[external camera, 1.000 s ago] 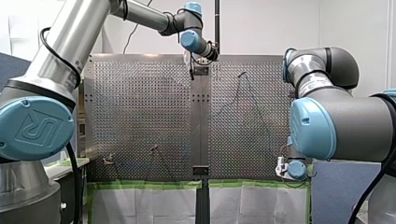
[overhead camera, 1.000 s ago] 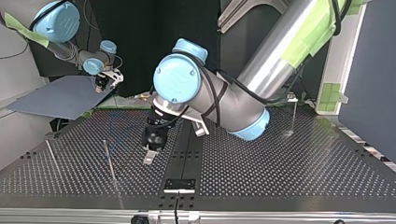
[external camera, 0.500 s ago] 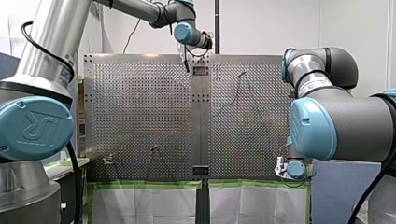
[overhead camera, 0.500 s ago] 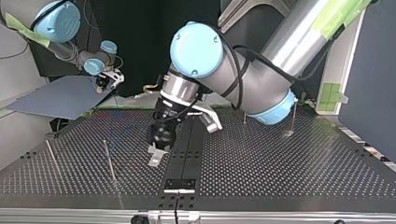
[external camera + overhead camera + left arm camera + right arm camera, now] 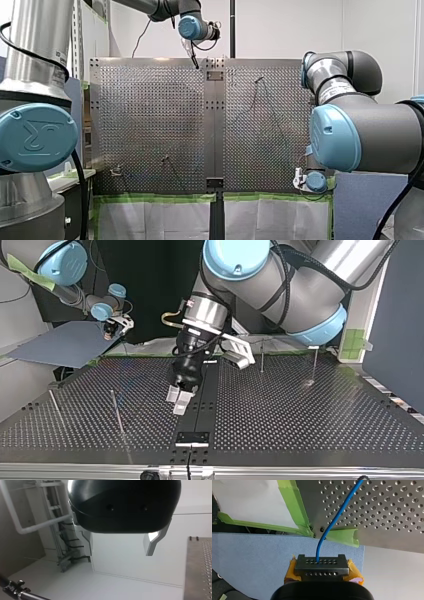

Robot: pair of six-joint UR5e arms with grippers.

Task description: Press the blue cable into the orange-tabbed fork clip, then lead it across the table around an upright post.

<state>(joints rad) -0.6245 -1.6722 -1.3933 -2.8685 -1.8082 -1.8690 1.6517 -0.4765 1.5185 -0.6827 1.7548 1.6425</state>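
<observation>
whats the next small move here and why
Probably lower my left end effector toward the blue cable where it lies on the table. It hovers open and empty above the table, while my right end effector is shut on the cable beyond the table's corner.

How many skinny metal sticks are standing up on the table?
4. Two posts stand at the top view's left, two farther back at its right. My left arm may hide more.

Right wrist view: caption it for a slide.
Right gripper shut on the blue cable, which runs over the perforated table.
</observation>
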